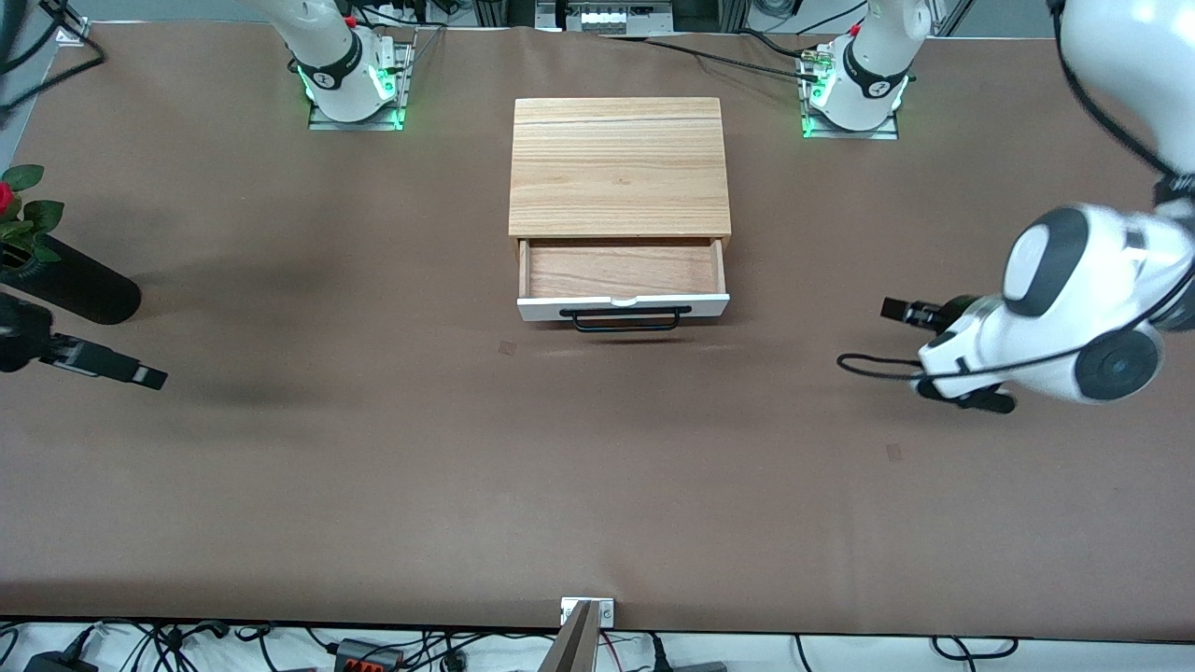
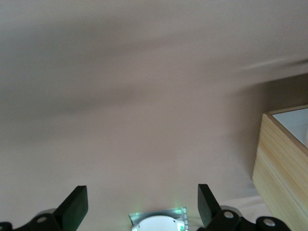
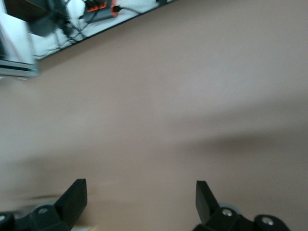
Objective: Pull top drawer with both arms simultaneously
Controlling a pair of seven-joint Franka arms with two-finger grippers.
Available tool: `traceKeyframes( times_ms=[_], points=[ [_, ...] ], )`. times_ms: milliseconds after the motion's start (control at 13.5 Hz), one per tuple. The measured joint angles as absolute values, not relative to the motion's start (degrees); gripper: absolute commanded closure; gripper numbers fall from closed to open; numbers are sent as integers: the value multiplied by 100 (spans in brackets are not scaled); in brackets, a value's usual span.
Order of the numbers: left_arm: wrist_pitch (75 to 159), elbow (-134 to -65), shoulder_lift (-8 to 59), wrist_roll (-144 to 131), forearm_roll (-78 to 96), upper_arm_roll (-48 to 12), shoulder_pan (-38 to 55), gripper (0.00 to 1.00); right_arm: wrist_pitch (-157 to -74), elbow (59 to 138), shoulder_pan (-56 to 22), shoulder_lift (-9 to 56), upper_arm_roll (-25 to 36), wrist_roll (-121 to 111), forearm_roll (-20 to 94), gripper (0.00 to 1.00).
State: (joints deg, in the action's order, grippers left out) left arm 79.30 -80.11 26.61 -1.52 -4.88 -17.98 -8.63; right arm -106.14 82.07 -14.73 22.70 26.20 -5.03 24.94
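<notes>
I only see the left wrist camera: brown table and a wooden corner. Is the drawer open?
Observer: Yes, the top drawer is out, showing its wood inside.
Child: Is a claw holding its handle?
Observer: No. The black handle is free; the left claw hovers over the table toward the left arm's end.
Child: And the other claw?
Observer: The right claw is open over the table at the right arm's end.

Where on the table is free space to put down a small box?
Bare brown table lies nearer the camera than the open top drawer, between the left claw and right claw, both open. The table is crowded at the drawer unit and the black vase.
</notes>
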Motion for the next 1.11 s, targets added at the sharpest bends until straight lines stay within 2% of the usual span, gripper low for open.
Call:
traceKeyframes(
  times_ms=[74, 223, 371, 520, 669, 891, 1114],
  points=[
    [7852, -7996, 2366, -234, -491, -1796, -850, 0, -10902, 8405, -1422, 2072, 2202, -327, 1711, 0],
    [7787, -7996, 1752, -307, -491, -1665, -708, 0, -11063, 8745, -1246, 1687, 1714, -155, 1012, 0],
    [7971, -8062, 1184, -321, -448, -949, -106, 0, -11044, 9084, -1034, 1291, 1628, -171, 803, 0],
    [8855, -8585, 580, -320, -230, -341, 308, 0, -11043, 9341, -833, 990, 1615, -283, 625, 0],
    [9709, -9404, -5, -306, -148, -24, 410, 0, -10902, 9432, -777, 811, 1530, -303, 536, 0],
    [9946, -10047, -380, -124, -136, 74, 410, 0, -9961, 9436, -767, 503, 1299, -228, -31, 0],
    [9904, -10172, -389, 103, -135, 67, 321, 0, -9921, 9436, -758, 338, 1276, -262, -223, 0]
  ],
)
